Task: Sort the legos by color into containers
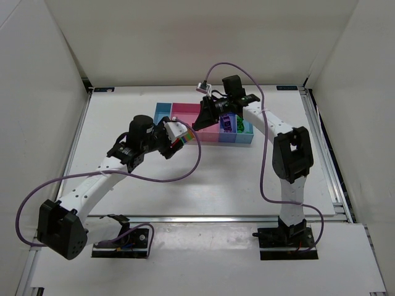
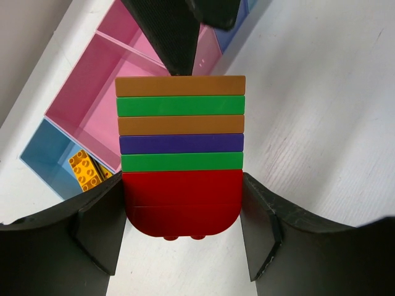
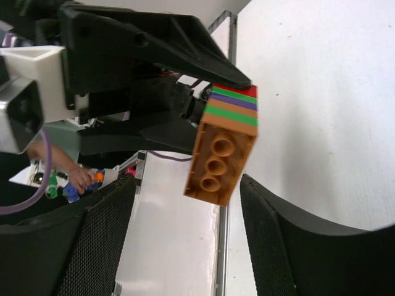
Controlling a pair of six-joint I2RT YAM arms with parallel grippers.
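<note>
My left gripper (image 1: 174,140) is shut on the red end of a stacked lego chunk (image 1: 187,139) and holds it in the air in front of the containers (image 1: 163,111). In the left wrist view the chunk (image 2: 180,142) is layered orange, green, orange, purple, green and red. My right gripper (image 1: 200,117) is open. In the right wrist view its fingers (image 3: 105,234) stand either side of the chunk's orange end (image 3: 221,163) without touching it. One right finger (image 2: 173,37) shows past the chunk in the left wrist view.
The row of bins lies at the back centre. A yellow-orange lego (image 2: 86,169) lies in the light blue end bin (image 2: 46,154), next to a pink bin (image 2: 105,80). Purple legos (image 1: 227,123) and a green one (image 1: 239,125) lie in the right-hand bins.
</note>
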